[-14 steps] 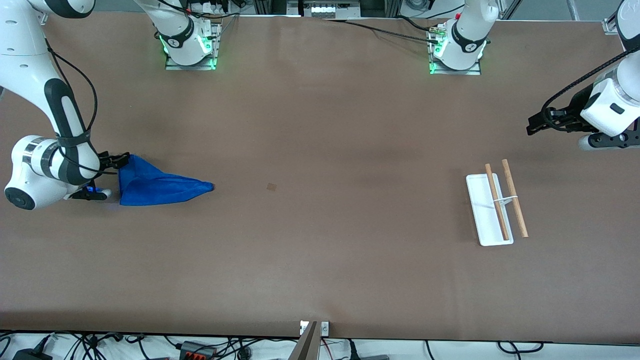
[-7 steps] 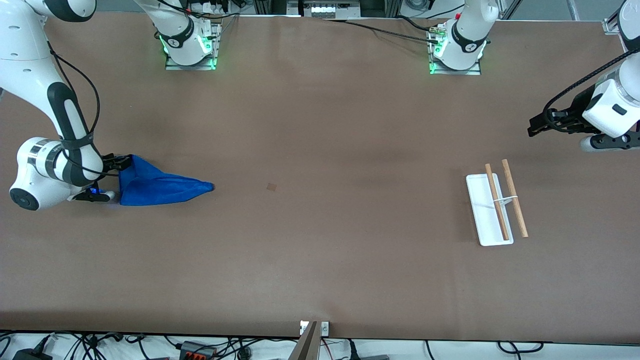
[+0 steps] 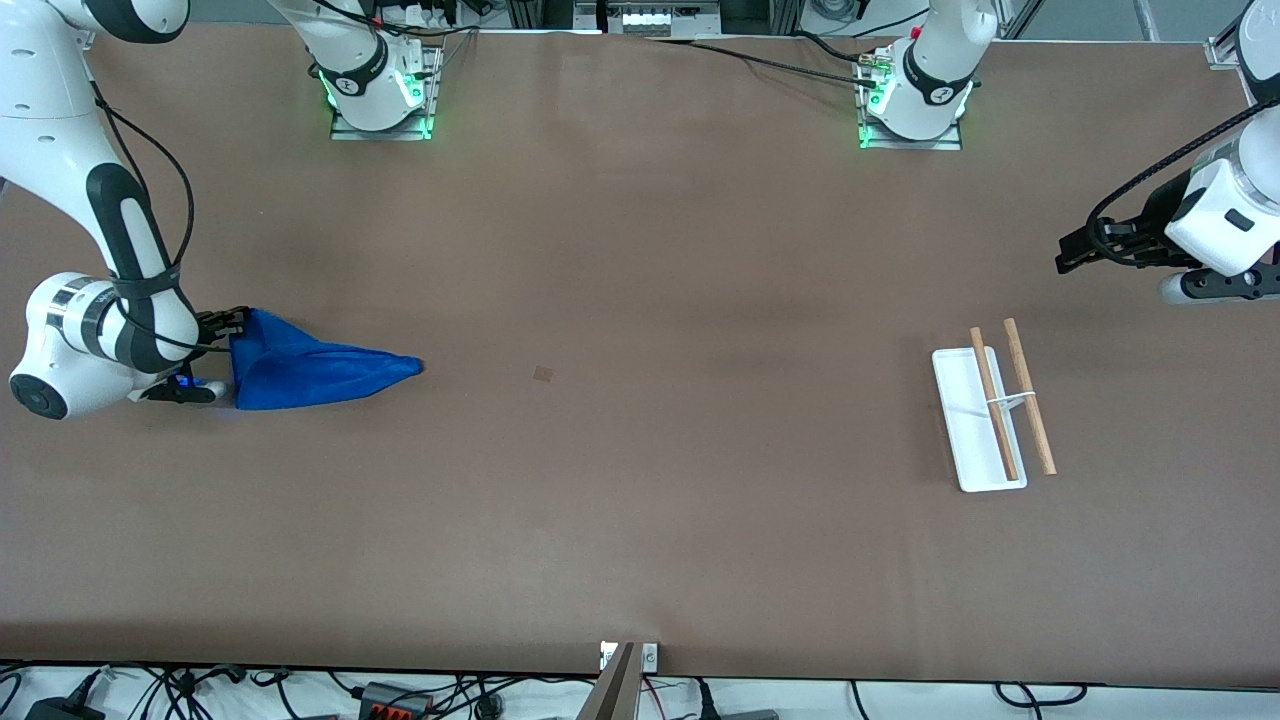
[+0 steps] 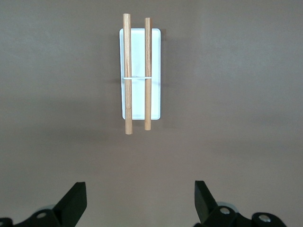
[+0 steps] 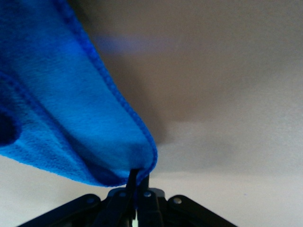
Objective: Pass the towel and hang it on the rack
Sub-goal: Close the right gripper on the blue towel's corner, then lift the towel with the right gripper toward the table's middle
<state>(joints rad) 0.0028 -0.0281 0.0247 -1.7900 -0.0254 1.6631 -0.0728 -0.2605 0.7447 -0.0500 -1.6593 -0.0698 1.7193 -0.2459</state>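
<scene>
The royal-blue towel (image 3: 310,373) lies bunched into a wedge at the right arm's end of the table, its pointed tip toward the middle. My right gripper (image 3: 232,326) is shut on the towel's corner; in the right wrist view the plush towel (image 5: 66,104) hangs from the pinched fingers (image 5: 135,182). The rack (image 3: 985,440) stands near the left arm's end, with its white base and two wooden rods (image 3: 1028,396). My left gripper (image 3: 1062,252) hovers open over bare table, between the rack and the robot bases, holding nothing. The left wrist view shows the rack (image 4: 139,101) ahead of the open left gripper (image 4: 140,203).
A small dark square mark (image 3: 543,374) sits on the brown table between towel and rack. Cables and a metal bracket (image 3: 628,660) line the table's near edge. The two arm bases (image 3: 380,90) stand along the far edge.
My right gripper has closed on the towel's corner and pulled it slightly toward the right arm's end; the towel's tip has shifted a little with it. The left arm has barely moved.
</scene>
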